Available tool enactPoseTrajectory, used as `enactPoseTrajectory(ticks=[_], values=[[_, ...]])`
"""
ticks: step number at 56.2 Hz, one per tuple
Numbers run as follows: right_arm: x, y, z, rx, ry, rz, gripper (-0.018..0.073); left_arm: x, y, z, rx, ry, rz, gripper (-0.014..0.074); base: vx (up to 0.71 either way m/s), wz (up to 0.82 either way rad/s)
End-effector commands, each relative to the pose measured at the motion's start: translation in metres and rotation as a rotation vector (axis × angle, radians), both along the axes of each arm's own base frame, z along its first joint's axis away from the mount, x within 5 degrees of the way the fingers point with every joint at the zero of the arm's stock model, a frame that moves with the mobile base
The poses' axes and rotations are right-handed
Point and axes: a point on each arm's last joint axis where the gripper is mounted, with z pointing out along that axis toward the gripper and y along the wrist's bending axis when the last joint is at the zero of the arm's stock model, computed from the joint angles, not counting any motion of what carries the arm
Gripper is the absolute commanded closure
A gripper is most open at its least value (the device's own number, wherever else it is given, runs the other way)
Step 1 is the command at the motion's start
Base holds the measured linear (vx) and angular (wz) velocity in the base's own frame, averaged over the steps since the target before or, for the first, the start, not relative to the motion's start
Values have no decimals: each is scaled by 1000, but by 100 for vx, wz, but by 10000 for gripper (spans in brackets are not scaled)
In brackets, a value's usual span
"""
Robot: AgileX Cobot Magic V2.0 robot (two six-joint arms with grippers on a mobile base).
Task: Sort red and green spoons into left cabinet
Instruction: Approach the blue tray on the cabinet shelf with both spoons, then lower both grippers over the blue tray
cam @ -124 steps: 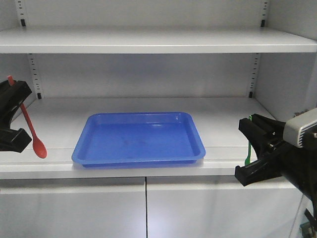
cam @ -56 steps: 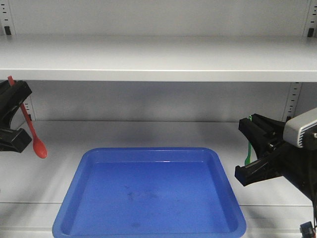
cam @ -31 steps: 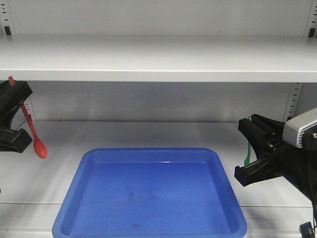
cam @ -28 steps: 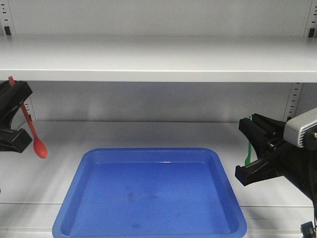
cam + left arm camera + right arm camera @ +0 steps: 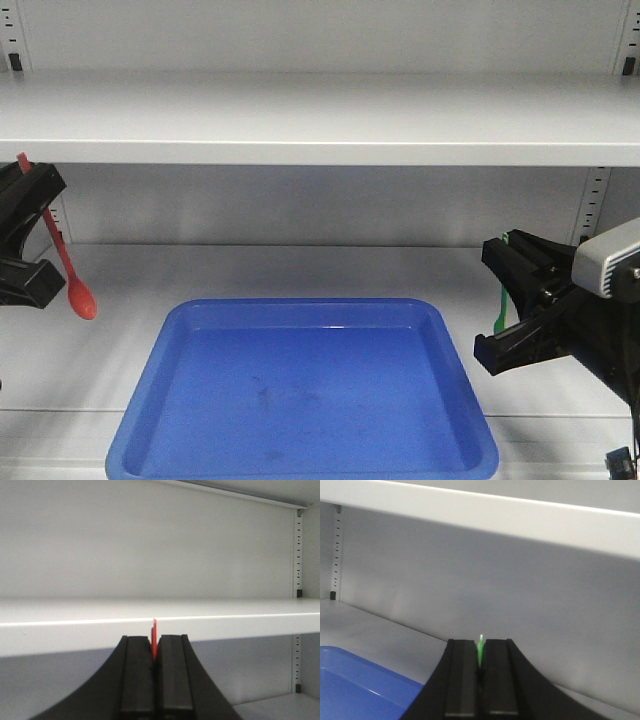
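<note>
At the left edge of the front view my left gripper [image 5: 22,235] is shut on the red spoon [image 5: 70,270], whose bowl hangs down over the grey cabinet shelf [image 5: 300,262]. In the left wrist view the red handle tip [image 5: 154,637] pokes up between the closed black fingers [image 5: 137,675]. My right gripper [image 5: 512,300] at the right is shut on the green spoon [image 5: 502,300], mostly hidden behind its fingers. In the right wrist view a green sliver [image 5: 480,650] shows between closed fingers [image 5: 497,680].
A blue tray [image 5: 140,420] lies on the lower shelf between both grippers; its corner [image 5: 365,690] shows in the right wrist view. An upper shelf [image 5: 320,120] spans overhead. Slotted rails [image 5: 590,205] run up the back corners.
By 2.2 s ago the view had closed in on the shelf, so the tray looks larger and lower. Over the last second nothing has visibly moved; both spoons stay held.
</note>
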Motion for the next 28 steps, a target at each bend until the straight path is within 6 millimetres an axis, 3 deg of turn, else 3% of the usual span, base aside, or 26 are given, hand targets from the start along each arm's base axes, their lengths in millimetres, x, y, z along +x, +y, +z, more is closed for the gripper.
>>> enactPoseTrajectory(ticks=[1,19,28], values=[[-6,0,22,49,-118,19,568,-8,0,20,-48,-109,-20,603,0,0],[-6,0,22,49,-118,19,568,-8,0,20,-48,-109,-20,603,0,0],[4,3,11,65,-75,30,568,1,-3,12,-27,-81,-27,603,0,0]])
